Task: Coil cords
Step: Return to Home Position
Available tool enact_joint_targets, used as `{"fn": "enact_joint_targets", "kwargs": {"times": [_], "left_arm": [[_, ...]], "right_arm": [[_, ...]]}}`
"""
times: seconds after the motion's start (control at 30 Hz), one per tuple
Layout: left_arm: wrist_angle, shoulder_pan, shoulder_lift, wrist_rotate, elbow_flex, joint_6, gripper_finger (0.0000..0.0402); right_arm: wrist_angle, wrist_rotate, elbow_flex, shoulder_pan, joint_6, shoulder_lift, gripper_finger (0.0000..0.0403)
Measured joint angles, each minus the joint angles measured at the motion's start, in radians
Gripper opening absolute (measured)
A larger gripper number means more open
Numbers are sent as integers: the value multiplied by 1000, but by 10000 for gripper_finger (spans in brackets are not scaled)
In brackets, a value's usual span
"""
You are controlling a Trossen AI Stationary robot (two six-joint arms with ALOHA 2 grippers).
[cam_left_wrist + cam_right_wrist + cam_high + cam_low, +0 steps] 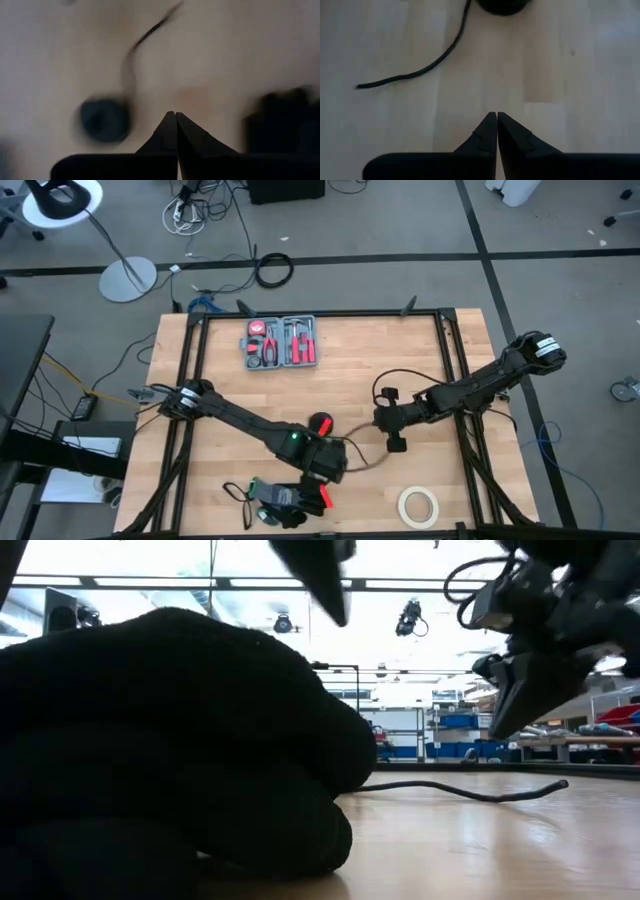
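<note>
1. Black cord (427, 67) lies flat on the wooden table (400, 370), mid-table between the two arms. It is a small round coil with a loose tail running off it, the tail end free on the wood. Nothing holds it.
2. The left gripper (175, 116) is pinched tip to tip and empty. It hangs over the wood just beside the coil, not touching it.
3. The right gripper (496, 116) is the same: tips together on nothing, over bare wood. The tail lies off to one side and the coil sits ahead, apart.
4. My read: coiling is done apart from that tail, and the step in hand is the retreat to the rest pose.
5. Go up first, then back. A straight lift before any sideways swing stops a fingertip dragging the tail and pulling the coil open.
6. Leave the fingers closed for the retreat; a slim profile has less to snag.
7. The left arm has a black round object (320, 423) just beside its wrist and dark clutter (285, 495) at the near edge, so gain height before swinging.
8. The right arm can pull back along its own line. The tool case (280, 342) and tape roll (419, 505) sit well apart from both paths.
9. The grippers are near each other, so part them early.
</note>
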Motion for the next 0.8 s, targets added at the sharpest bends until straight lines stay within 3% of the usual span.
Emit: {"fn": "enact_joint_targets", "kwargs": {"times": [0.1, 0.33, 0.5, 0.6, 0.8], "left_arm": [[175, -13, 1, 102, -57, 89, 0], [712, -16, 3, 233, -263, 259, 0], [1121, 10, 3, 452, -456, 342, 0], [1239, 34, 4, 549, -545, 343, 0], [1243, 49, -48, 635, -652, 343, 0]], "right_arm": [[78, 3, -45, -58, -38, 0, 9], [109, -6, -95, -223, -44, 0, 11], [111, -154, -97, -292, 34, 0, 11], [114, -263, -97, -302, 101, -3, 9], [289, -420, -97, -263, 202, -79, 3]]}}
